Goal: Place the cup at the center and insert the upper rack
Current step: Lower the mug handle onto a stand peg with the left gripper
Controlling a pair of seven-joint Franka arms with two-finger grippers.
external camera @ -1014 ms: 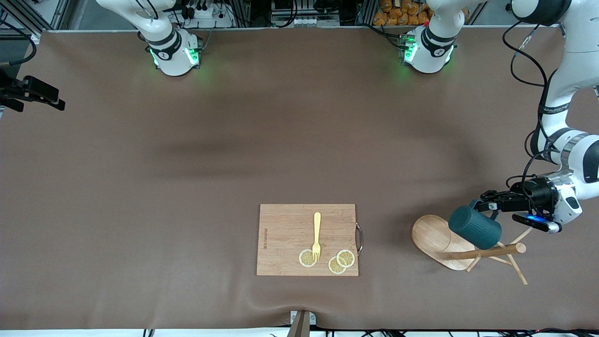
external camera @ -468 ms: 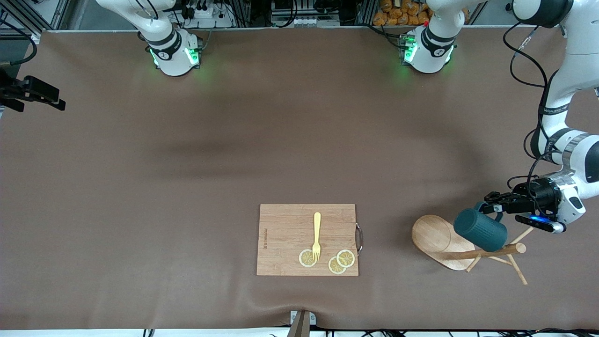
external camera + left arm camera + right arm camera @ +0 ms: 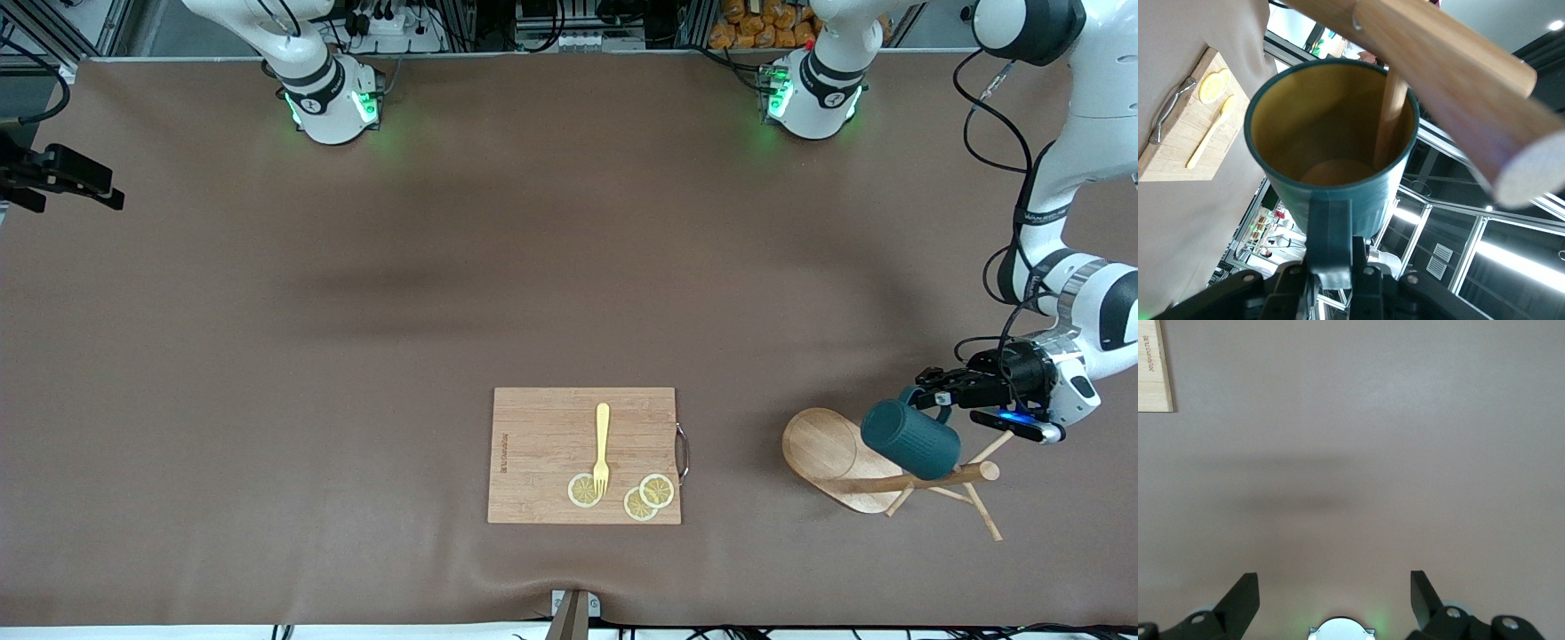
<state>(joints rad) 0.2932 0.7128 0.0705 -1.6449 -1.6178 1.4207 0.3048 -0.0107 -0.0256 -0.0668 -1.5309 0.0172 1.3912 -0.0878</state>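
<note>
The upper rack, a light wooden mug tree, stands upright near the left arm's end of the table, with its oval base (image 3: pixel 822 449) flat on the table and its pole (image 3: pixel 933 481) pointing up. The dark teal cup (image 3: pixel 910 438) hangs tilted beside the pole, and my left gripper (image 3: pixel 926 396) is shut on its handle. In the left wrist view the cup (image 3: pixel 1281 170) shows its yellow inside with a peg (image 3: pixel 1388 123) reaching into it, beside the thick pole (image 3: pixel 1451 80). My left gripper (image 3: pixel 1331 263) pinches the handle. My right gripper (image 3: pixel 1335 597) stands open over bare table.
A rectangular wooden cutting board (image 3: pixel 533 453) with a yellow fork (image 3: pixel 602 449) and lemon slices (image 3: pixel 640 498) lies nearer the front camera, mid-table. Its corner (image 3: pixel 1155 367) shows in the right wrist view. A brown mat (image 3: pixel 444 267) covers the table.
My left gripper has shifted the cup slightly toward the left arm's end of the table. The mug tree and the right gripper have not moved.
</note>
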